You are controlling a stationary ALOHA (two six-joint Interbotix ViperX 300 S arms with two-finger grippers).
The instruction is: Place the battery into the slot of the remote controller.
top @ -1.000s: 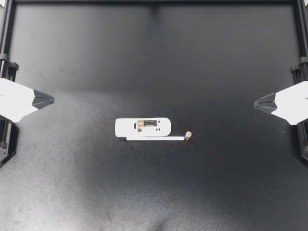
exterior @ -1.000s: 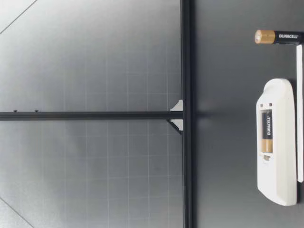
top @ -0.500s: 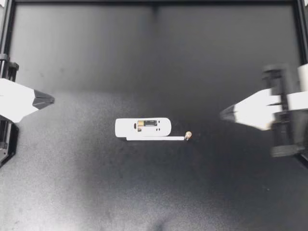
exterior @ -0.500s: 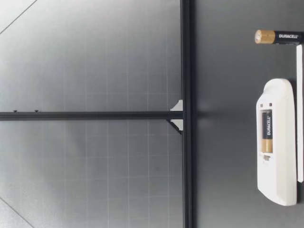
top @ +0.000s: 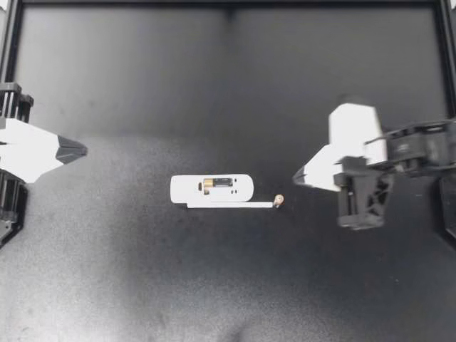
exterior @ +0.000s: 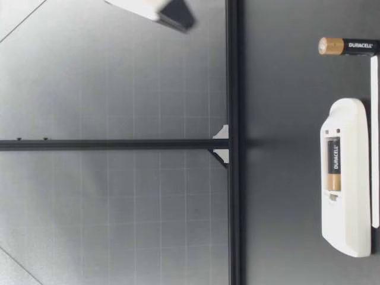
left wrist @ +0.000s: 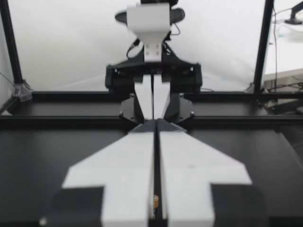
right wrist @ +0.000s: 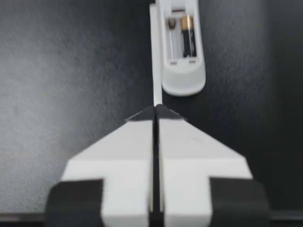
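Note:
A white remote (top: 211, 188) lies at mid-table with its compartment open. One battery (top: 217, 184) sits in it, beside an empty slot (right wrist: 171, 40). The white cover strip (top: 230, 205) lies along the remote's near side. A loose battery (top: 278, 201) stands upright at the strip's right end, also clear in the low view (exterior: 347, 46). My right gripper (top: 296, 178) is shut and empty, its tip just right of the standing battery. The right wrist view shows the gripper (right wrist: 155, 108) pointing at the remote (right wrist: 182, 66). My left gripper (top: 82, 150) is shut at the table's left side.
Black frame rails (top: 228, 3) border the dark table. In the low view a gripper tip (exterior: 172, 12) hangs high above the table, on the battery's side. The left wrist view looks across at my right arm (left wrist: 152, 71).
My right arm has swung in from the right edge toward the standing battery. My left gripper has edged slightly right. Remote, strip and loose battery have not moved.

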